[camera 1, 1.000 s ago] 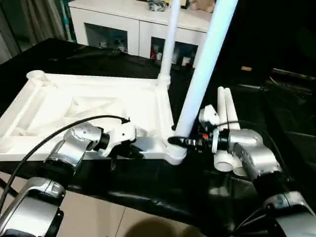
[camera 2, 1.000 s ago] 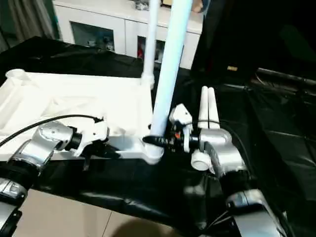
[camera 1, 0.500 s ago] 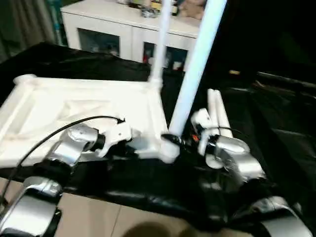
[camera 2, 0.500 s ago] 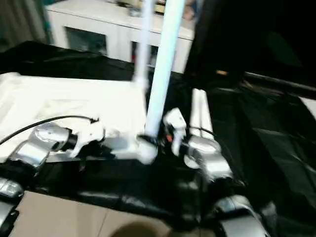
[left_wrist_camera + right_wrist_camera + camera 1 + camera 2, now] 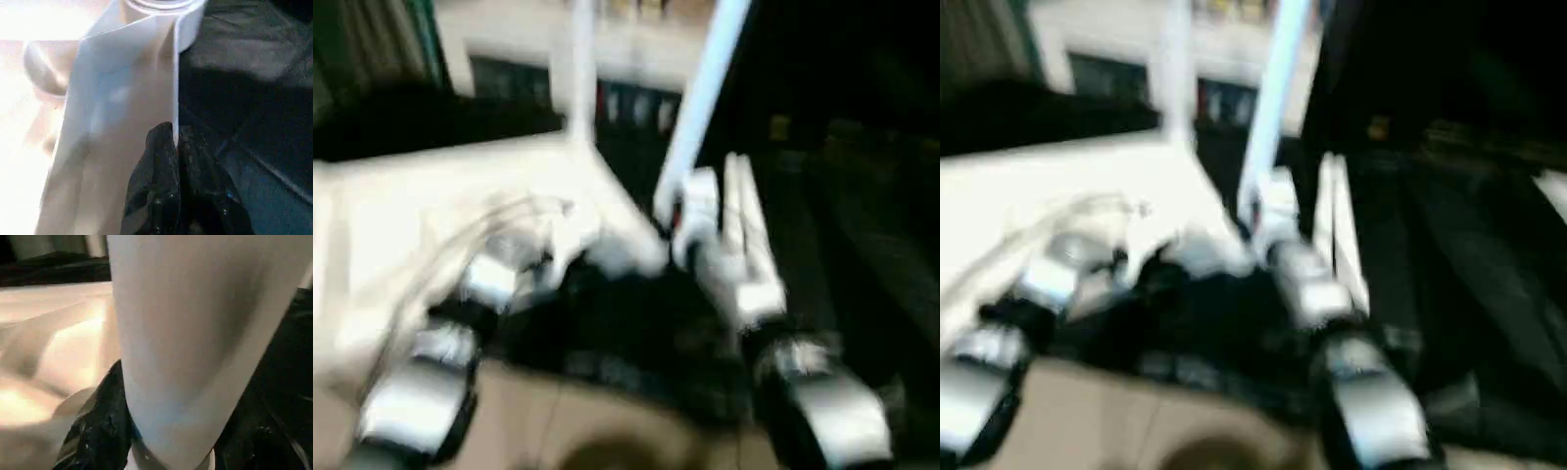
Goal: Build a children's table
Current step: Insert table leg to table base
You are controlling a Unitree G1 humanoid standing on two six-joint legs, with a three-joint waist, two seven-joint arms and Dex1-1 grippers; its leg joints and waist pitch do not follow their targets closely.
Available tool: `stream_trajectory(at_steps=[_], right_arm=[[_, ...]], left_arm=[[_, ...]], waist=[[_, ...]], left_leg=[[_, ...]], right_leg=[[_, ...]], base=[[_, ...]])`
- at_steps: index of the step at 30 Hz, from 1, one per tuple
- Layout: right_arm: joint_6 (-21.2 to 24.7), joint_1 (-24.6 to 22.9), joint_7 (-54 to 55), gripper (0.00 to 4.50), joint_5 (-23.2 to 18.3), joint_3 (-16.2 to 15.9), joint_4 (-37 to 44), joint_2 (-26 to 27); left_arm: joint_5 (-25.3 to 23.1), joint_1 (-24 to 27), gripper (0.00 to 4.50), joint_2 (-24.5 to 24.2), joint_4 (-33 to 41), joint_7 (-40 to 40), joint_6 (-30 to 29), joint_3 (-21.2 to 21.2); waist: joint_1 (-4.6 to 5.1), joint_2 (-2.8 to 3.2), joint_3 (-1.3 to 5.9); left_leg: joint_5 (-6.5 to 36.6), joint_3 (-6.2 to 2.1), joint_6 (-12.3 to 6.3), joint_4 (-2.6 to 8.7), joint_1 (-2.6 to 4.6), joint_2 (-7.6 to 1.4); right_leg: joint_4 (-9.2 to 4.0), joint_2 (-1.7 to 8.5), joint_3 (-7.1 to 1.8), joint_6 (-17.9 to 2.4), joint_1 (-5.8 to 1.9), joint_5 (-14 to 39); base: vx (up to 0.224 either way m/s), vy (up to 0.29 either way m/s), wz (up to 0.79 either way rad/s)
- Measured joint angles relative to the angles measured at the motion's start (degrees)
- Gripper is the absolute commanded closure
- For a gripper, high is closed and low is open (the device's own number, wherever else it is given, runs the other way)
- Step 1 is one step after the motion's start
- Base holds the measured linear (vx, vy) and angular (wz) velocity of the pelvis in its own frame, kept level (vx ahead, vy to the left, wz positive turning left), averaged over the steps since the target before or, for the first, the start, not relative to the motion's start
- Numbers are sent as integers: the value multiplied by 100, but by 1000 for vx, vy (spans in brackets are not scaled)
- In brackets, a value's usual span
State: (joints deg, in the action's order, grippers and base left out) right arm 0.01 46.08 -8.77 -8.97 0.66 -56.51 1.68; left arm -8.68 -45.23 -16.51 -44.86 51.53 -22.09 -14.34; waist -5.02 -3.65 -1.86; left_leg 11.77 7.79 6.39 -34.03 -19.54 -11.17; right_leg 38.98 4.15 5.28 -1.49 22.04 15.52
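Right gripper [image 5: 161, 450] clamped round leg [image 5: 190, 333] low down, tabletop [image 5: 127, 122] at 9 o'clock. Left gripper [image 5: 175, 139] pinching tabletop's rim. Judged light, stiff, slick plastic; gripping near socket.

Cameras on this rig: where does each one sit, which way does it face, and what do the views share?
Eye views: on the head, looking forward and down at the tabletop; both silver forearms show.
Left wrist view: along the left gripper, shut at the tabletop's edge.
Right wrist view: along the right gripper, shut on the near leg.
Shared: that leg, in the eye views too.
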Motion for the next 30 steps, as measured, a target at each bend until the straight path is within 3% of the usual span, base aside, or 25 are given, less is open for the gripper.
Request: stream_trajectory(at_steps=[1,3,8,17,18,20,30], right_arm=[[1,78,126,266,5,6,-75,63],[0,179,331,266,39,4,-145,184],[-18,287,390,266,90,2,-280,221],[-84,427,305,266,227,63,-499,246],[-91,426,239,231,236,65,-503,238],[-170,423,40,231,235,67,-533,206],[6,372,-1331,124,-49,168,-575,-40]], left_arm=[[0,0,450,16,42,-74,-65,2],[-10,1,450,0,96,-158,-128,2],[-21,27,450,-12,134,-235,-148,-2],[3,172,450,-69,393,-232,-162,-12],[5,186,450,-80,411,-228,-153,-12],[9,198,450,-114,430,-199,-126,-13],[56,301,450,-385,667,-24,135,-4]], waist=[[24,-10,-1],[20,17,-18],[8,17,-23],[23,-17,-21],[24,-18,-22],[25,-20,-25],[150,0,-68]], left_leg=[[-30,46,29,38,23,-20],[-33,57,37,74,1,-67],[-38,88,46,191,45,-74],[-42,109,52,185,50,-74],[-42,110,52,185,50,-74],[-42,113,51,186,50,-74],[-81,120,2,186,-8,-80]], right_leg=[[-22,-11,-7,-49,-3,-39],[-88,-68,-10,-72,-27,-71],[-195,-81,-7,-76,-48,-125],[-205,-81,-28,-77,-55,-127],[-205,-81,-29,-77,-55,-127],[-205,-81,-31,-77,-52,-127],[-206,-87,-31,-80,-2,-131]], base=[[0,0,0],[0,0,0],[0,0,0],[0,0,0],[0,0,0],[0,0,0],[0,0,0]])
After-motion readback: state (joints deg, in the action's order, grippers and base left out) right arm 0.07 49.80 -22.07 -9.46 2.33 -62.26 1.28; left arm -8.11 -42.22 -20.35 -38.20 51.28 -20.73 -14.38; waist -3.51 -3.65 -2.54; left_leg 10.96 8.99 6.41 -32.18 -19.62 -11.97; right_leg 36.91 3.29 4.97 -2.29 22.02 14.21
